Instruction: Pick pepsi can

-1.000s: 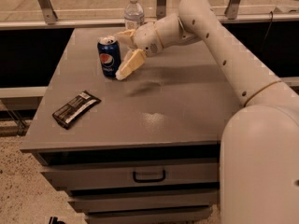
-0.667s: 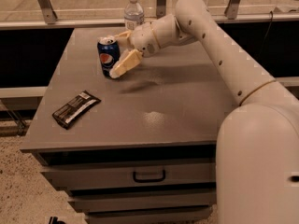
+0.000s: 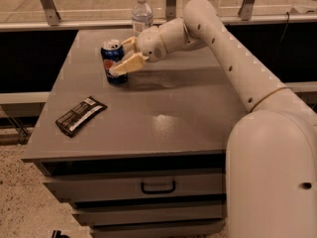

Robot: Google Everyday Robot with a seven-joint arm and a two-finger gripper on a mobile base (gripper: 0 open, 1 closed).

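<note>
The pepsi can (image 3: 109, 56) stands upright on the grey counter (image 3: 168, 120), towards its far left corner, silver top showing and the round logo partly covered. The hand (image 3: 118, 57) has the can between its fingers: the near pale finger (image 3: 128, 64) lies across the can's front side, and the far finger (image 3: 129, 43) sits behind the can's upper right edge. The fingers are apart, one on each side of the can, and the can's base rests on the counter. The white arm (image 3: 223, 48) reaches in from the right, with the robot's broad body filling the lower right corner. A clear water bottle (image 3: 142, 13) with a white cap stands just behind the hand at the back edge. A flat dark snack-bar wrapper (image 3: 80, 115) lies well apart, near the left front edge. Below the counter top is a drawer with a dark handle (image 3: 158, 187)
</note>
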